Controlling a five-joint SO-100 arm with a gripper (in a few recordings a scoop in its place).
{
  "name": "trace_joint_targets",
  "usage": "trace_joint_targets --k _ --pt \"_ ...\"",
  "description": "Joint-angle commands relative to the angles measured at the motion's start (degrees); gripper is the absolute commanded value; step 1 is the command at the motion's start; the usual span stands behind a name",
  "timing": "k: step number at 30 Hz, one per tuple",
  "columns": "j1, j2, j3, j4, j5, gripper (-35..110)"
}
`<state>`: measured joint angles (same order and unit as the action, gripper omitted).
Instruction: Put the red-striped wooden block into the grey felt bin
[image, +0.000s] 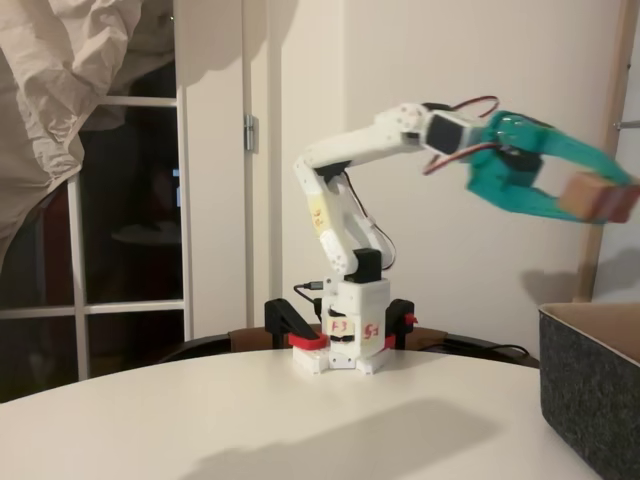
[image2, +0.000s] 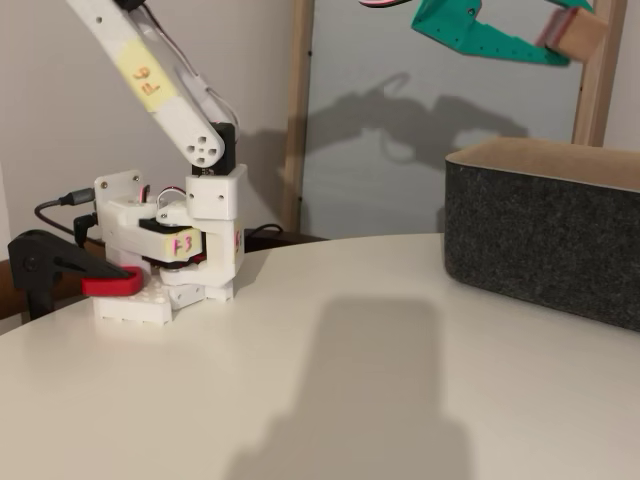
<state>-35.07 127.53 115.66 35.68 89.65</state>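
My teal gripper (image: 600, 195) is raised high at the right, shut on the wooden block (image: 592, 198), which shows as a light-brown lump between the fingers; its red stripes are visible. In the other fixed view the gripper (image2: 565, 35) holds the block (image2: 572, 36) near the top edge, above the grey felt bin (image2: 545, 235). The bin (image: 592, 385) stands on the table at the right, dark grey with a beige inner lining, well below the block.
The white arm base (image: 342, 335) is clamped at the table's far edge with red and black clamps (image2: 70, 275). The round white table (image: 280, 420) stretches in front. A wooden post (image2: 598, 90) stands behind the bin.
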Motion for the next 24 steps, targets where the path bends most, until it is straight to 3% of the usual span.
trace_joint_targets --k 1,8,15,20,24 --pt "-6.2 -1.6 -1.1 -2.1 -1.8 6" --pt "-11.2 -10.1 -1.1 -2.3 -11.5 7" --pt "-9.8 -12.7 -0.8 -1.2 -13.4 8" --pt "-10.3 -12.0 -1.1 3.1 -16.7 21" --pt "-11.1 -10.2 -1.3 3.5 -16.7 24"
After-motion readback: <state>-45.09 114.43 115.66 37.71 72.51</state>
